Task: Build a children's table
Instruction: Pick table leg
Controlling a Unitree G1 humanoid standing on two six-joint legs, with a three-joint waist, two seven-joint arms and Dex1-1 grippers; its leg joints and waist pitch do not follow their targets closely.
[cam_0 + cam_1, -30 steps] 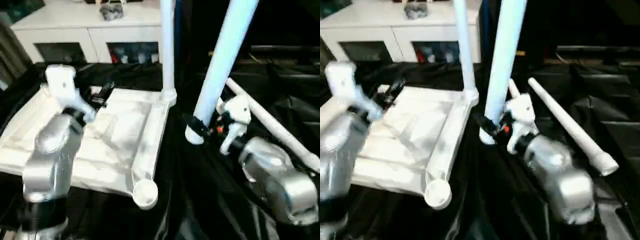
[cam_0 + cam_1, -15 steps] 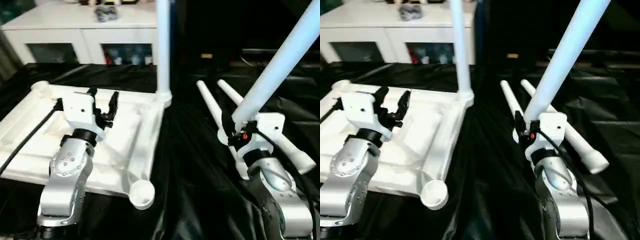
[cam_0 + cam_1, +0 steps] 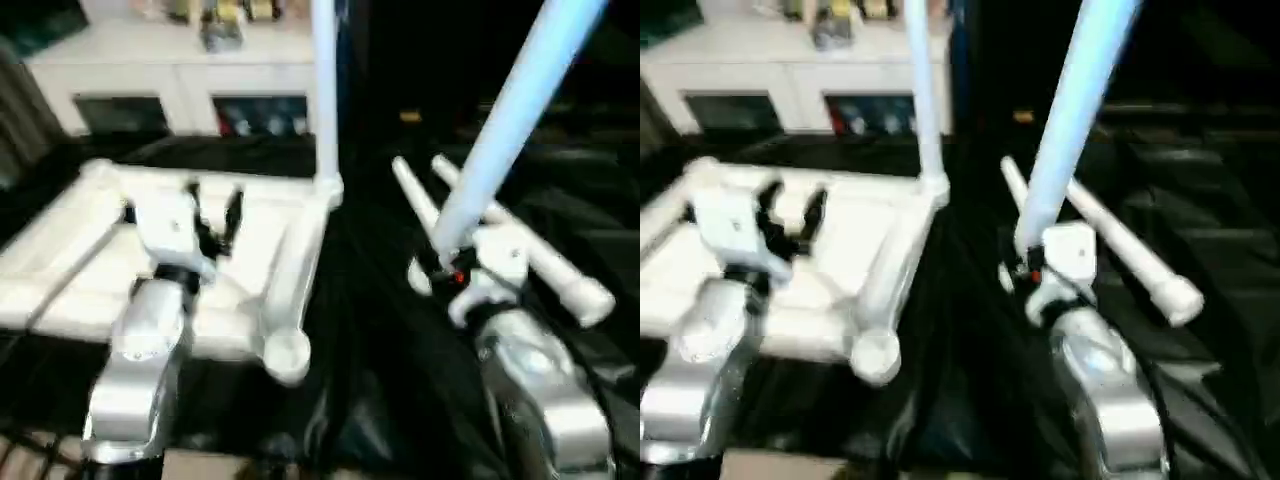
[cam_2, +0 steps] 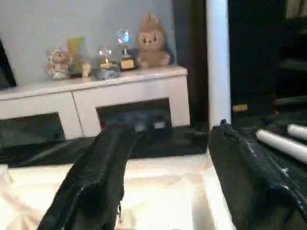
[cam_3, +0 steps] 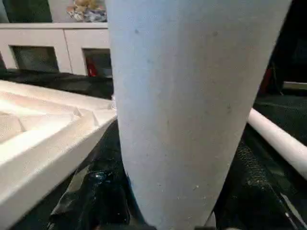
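The white tabletop lies underside up on black cloth at the left. One white leg stands upright in its far right corner socket. The near right socket holds nothing. My left gripper hovers open over the ribbed underside, and its black fingers stand wide apart with nothing between them. My right gripper is shut on the low end of a second leg, which leans up and to the right, beside the tabletop's right edge. This held leg looms close in the right wrist view.
Two more white legs lie side by side on the black cloth at the right, behind my right gripper. A white glass-door cabinet with small toys on top stands behind the table. Black cloth covers the gap between tabletop and right arm.
The camera has shifted. The held leg now stands steeper than half a second ago, with my right gripper a little closer to the tabletop. My left gripper stays open over the underside.
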